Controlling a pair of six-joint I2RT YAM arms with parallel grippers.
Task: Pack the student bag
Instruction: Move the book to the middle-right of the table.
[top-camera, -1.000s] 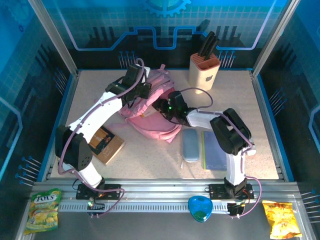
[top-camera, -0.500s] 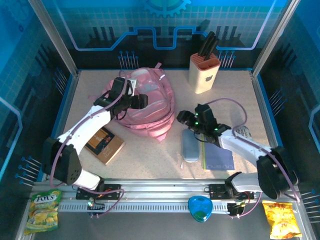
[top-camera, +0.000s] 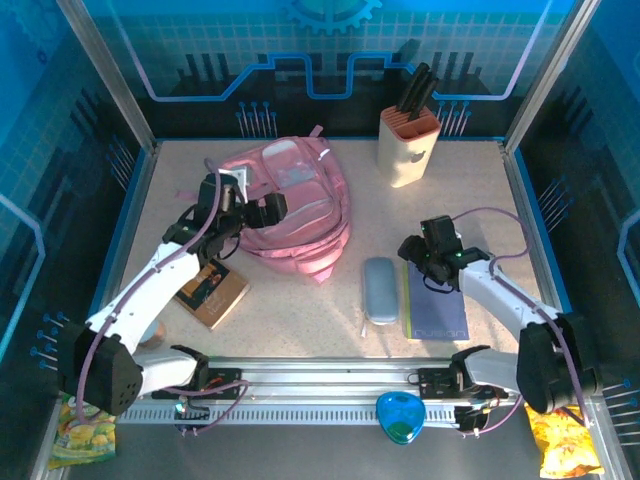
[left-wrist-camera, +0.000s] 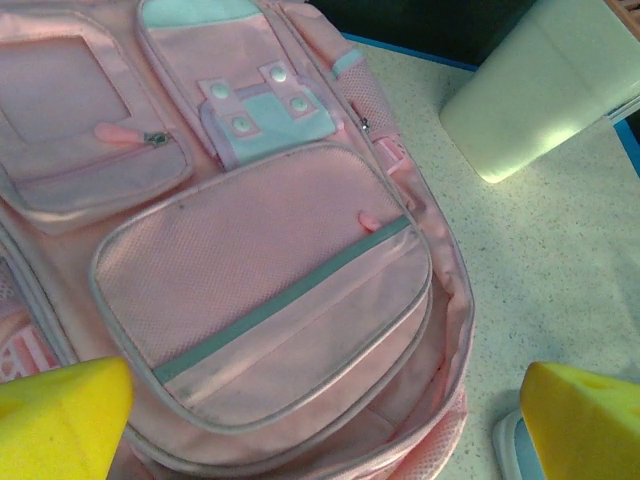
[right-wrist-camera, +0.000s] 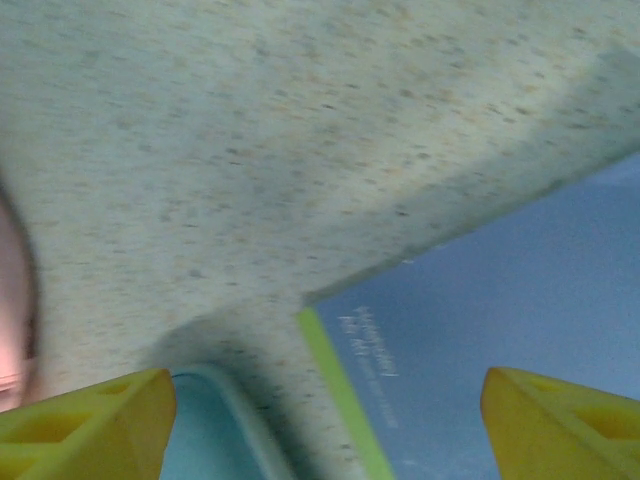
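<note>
Top view: the student bag (top-camera: 300, 200), soft and pink, is seen lying flat on the speckled table (top-camera: 480, 190), at about 11 o'clock from the table's middle. The left gripper (top-camera: 270, 209) is held over the bag's 9 o'clock side. A brown book (top-camera: 212, 290) lies at 7 o'clock from the bag. A knife block (top-camera: 408, 146) stands at 2 o'clock from it. The right gripper (top-camera: 410, 248) is held above the far edge of a blue notebook (top-camera: 437, 312), with a grey-blue pencil case (top-camera: 380, 290) just at the notebook's 9 o'clock.

Left wrist view: the bag's (left-wrist-camera: 260, 260) zipped front pockets are shown below the left gripper (left-wrist-camera: 322, 425), whose yellow fingertips (left-wrist-camera: 60, 415) are spread wide, with nothing between them.

Right wrist view: the right gripper (right-wrist-camera: 325, 425) is likewise spread apart and empty, above the notebook's (right-wrist-camera: 520, 300) corner and the pencil case (right-wrist-camera: 215, 430).
</note>
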